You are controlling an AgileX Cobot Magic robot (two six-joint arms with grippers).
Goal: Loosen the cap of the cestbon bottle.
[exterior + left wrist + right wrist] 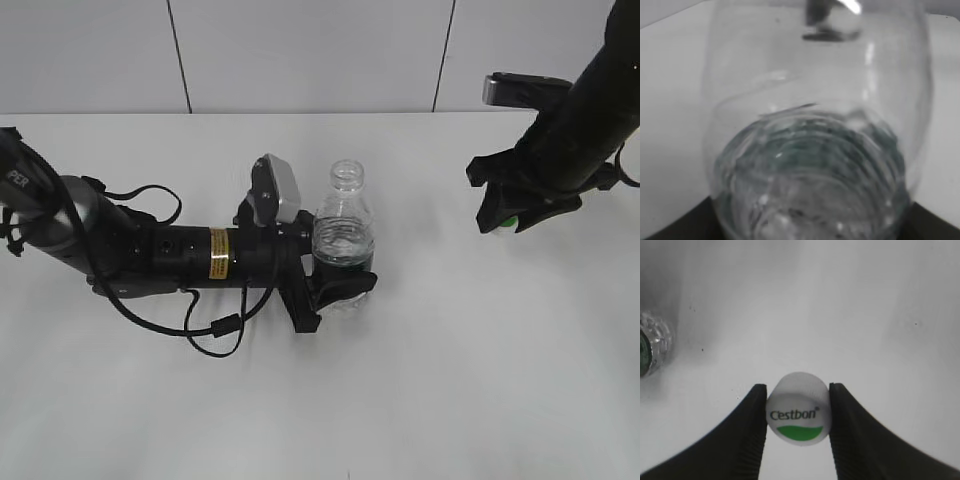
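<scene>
So the loosening part looks more than done to me: the cap (799, 415) isn't on the bottle at all anymore. The cestbon bottle (344, 235) stands upright near the middle of the table (450, 380) with its neck bare and open at the top, and the left gripper (335, 290) is clamped around its lower body from the left side, jaws closed on it rather than hanging wide. Over on the right and well apart from the bottle, the right gripper (798, 440) has the cap pinched between its two black fingers (752, 435), narrow grip, lifted a bit above the tabletop from what I can tell. In the exterior view you can only just catch a speck of green and white at that claw's tip. If anything is left, I'd guess it's just setting the cap down or letting go, but as far as the actual task goes it seems finished. Looks-wise, the cap is a small round white thing with "Cestbon" printed across it and a green patch on the lower part as the right wrist view shows it. The bottle is clear plastic with ribbed shoulders, some water in the bottom part, and a dark band around it where the claw grabs it. The left wrist view is basically all blurry bottle and water.
</scene>
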